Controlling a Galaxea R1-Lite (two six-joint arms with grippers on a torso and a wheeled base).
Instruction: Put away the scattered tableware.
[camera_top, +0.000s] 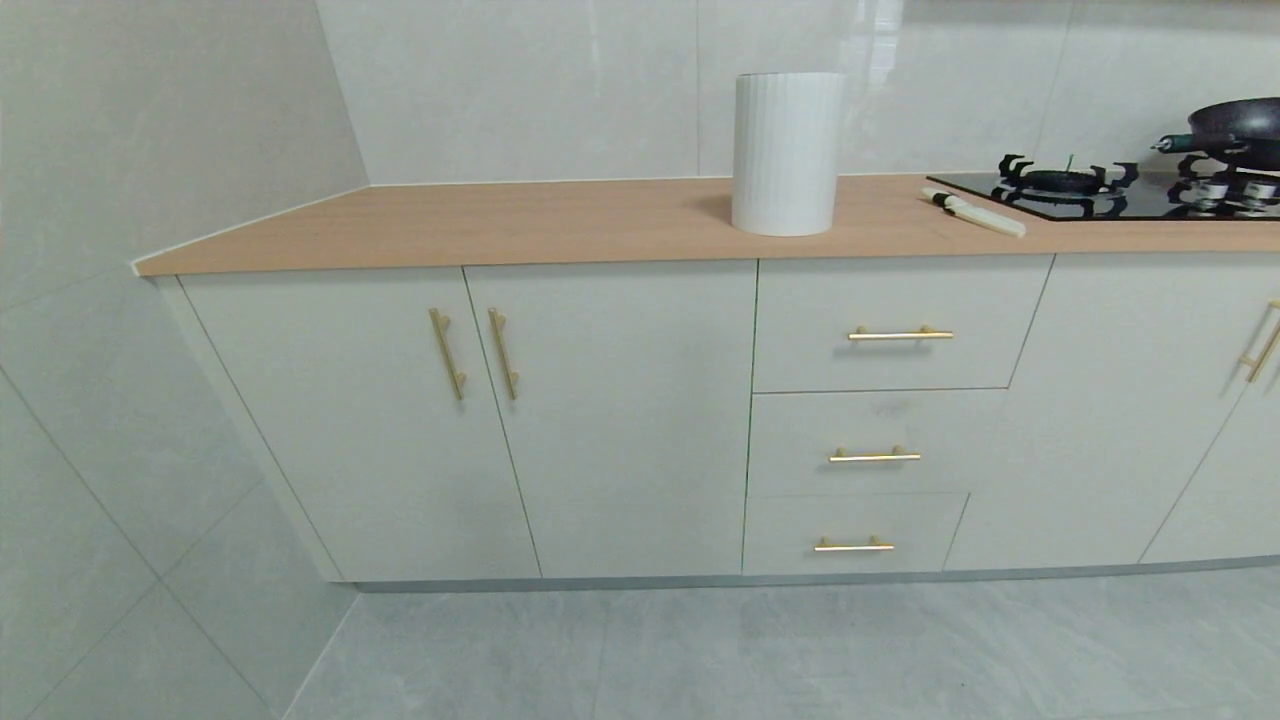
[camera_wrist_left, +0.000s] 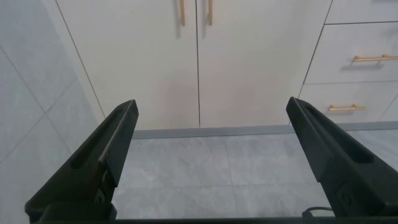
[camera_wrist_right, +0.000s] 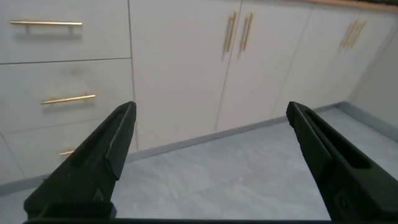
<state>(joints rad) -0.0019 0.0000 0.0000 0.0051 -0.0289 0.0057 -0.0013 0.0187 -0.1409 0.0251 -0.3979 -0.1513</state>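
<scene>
Head view onto a run of pale cabinets (camera_top: 1100, 400) under a wooden countertop (camera_top: 500, 220), with tiled wall behind and grey floor tiles (camera_top: 800, 650) in front. Standing upright on the countertop, about midway along and slightly towards the front edge: a white ribbed holder (camera_top: 786, 150). Right of it, lying flat and angled: a pale utensil (camera_top: 975, 213) with a dark end, apart from the holder and just beside the near left corner of a black glass hob (camera_top: 1100, 200). On the hob's right burner, at the right edge: a dark pan (camera_top: 1245, 125). Below the holder and utensil, three stacked drawers (camera_top: 880, 425), each with a gold bar handle, all closed. Left of them, two closed doors (camera_top: 620, 420) with upright gold handles side by side.

Left wrist view: left gripper (camera_wrist_left: 211, 162) spread wide, nothing between the dark fingers (camera_wrist_left: 93, 168), low over the floor tiles and facing the base of the two closed doors, drawers off to one side. Right wrist view: right gripper (camera_wrist_right: 211, 162) likewise spread wide and empty, low over the floor, facing the lower drawers and more cabinet doors beside them
</scene>
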